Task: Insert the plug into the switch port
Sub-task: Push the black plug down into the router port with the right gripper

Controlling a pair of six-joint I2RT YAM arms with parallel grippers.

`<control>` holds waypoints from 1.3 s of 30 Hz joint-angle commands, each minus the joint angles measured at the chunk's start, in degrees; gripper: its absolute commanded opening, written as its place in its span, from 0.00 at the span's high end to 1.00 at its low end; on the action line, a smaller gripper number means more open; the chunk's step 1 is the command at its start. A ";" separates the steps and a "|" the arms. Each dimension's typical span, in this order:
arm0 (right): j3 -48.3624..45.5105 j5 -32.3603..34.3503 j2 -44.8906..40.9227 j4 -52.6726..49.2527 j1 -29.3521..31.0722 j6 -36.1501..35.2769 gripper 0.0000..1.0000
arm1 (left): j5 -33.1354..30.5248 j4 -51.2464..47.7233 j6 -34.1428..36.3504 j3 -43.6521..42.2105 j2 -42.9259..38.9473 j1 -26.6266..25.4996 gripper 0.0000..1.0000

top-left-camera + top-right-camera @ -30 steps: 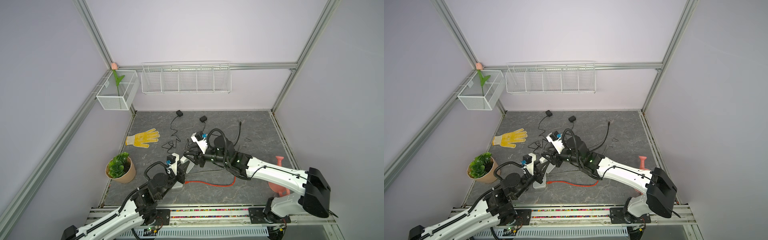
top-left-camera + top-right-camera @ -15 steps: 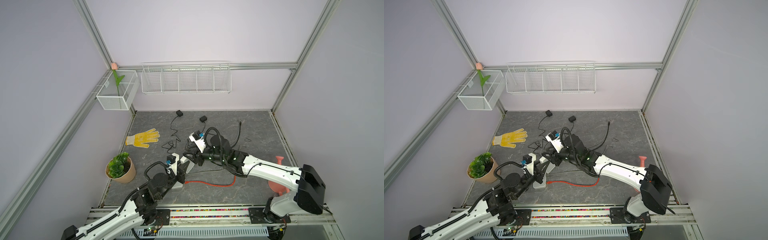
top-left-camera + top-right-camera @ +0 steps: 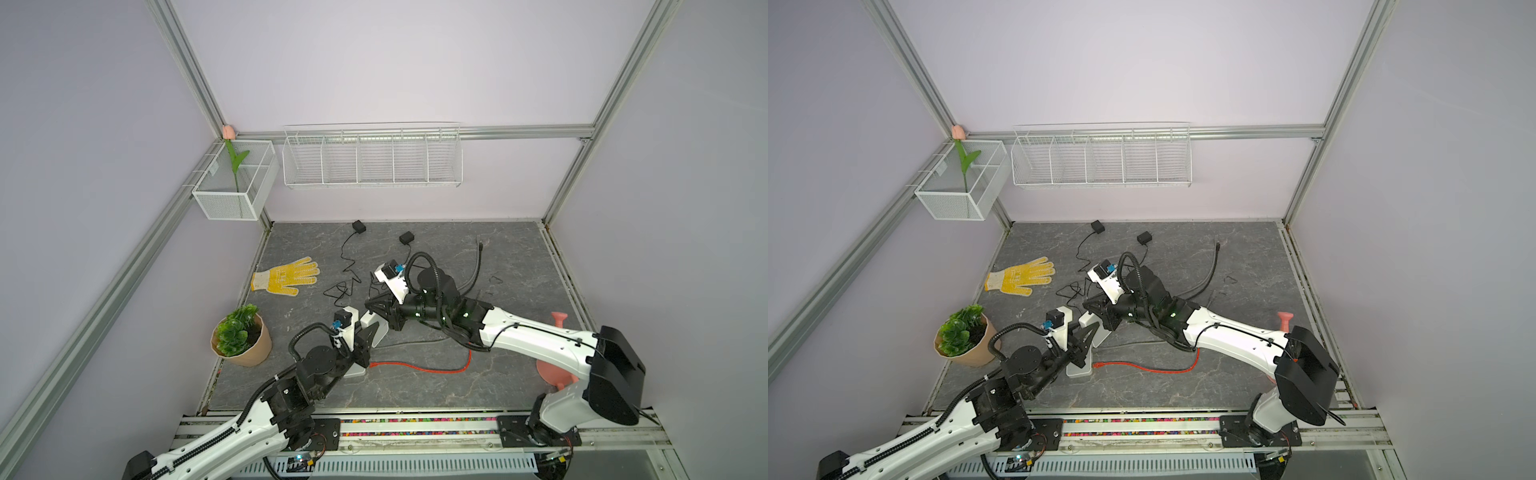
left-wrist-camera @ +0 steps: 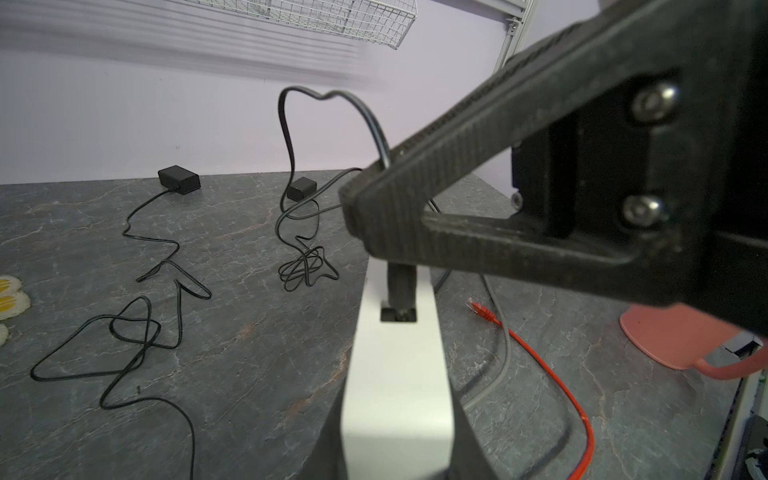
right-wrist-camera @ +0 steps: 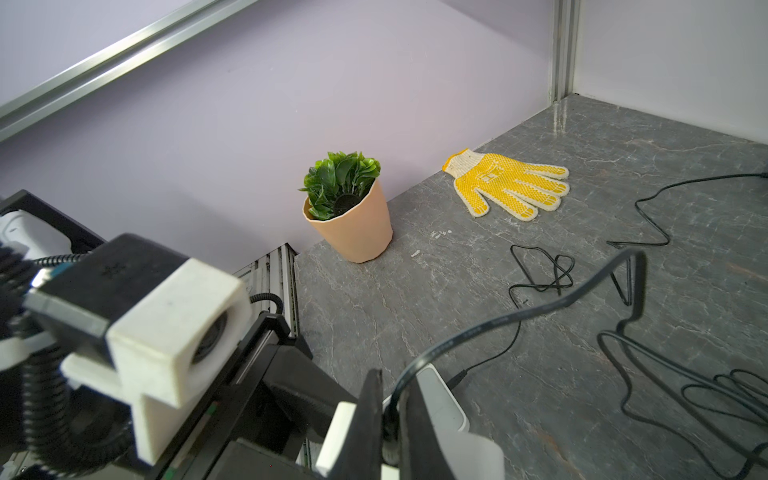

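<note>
As the right gripper [image 3: 371,308] has just clamped shut, both top views show it over the switch [image 3: 358,370] gripped by the left gripper [image 3: 369,336]; left wrist: plug [image 4: 400,286] tip at the port [image 4: 398,314], probably seating; right wrist: fingers [image 5: 371,419] pinch the plug

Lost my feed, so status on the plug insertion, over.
Left gripper shut on switch. Right gripper shut on plug, tip at port, seating unclear. Red cable beside, clear of port.
</note>
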 commanded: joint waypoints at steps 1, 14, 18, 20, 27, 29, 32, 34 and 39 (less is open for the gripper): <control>0.61 -0.66 0.87 -0.57 0.00 -0.51 0.93 | -0.19 1.01 -0.39 2.49 -0.99 0.13 1.00; -2.80 2.47 1.25 -2.52 2.72 -2.52 0.93 | -0.74 0.22 0.16 3.65 -1.68 0.13 1.00; -4.27 3.35 1.46 -2.10 3.18 -2.48 0.93 | -0.85 0.31 0.46 3.90 -1.89 0.13 1.00; -4.75 3.80 1.79 -2.12 3.38 -2.16 0.93 | -1.24 0.23 0.79 4.18 -1.88 0.13 1.00; -7.20 4.28 2.96 0.32 3.98 -0.57 0.93 | -1.99 0.98 1.10 4.22 -2.50 0.13 1.00; -7.88 4.20 3.37 1.40 4.06 0.20 0.93 | -2.06 1.51 1.10 4.17 -2.58 0.13 1.00; -8.65 4.26 3.75 2.17 4.21 0.81 0.93 | -2.17 1.71 1.30 4.04 -2.88 0.10 1.00; -8.95 4.40 3.96 2.25 4.33 1.11 0.93 | -2.54 1.98 1.41 3.75 -3.55 0.08 1.00; -9.54 4.63 4.21 2.37 4.67 1.30 0.93 | -3.40 1.81 1.80 3.47 -5.12 0.11 1.00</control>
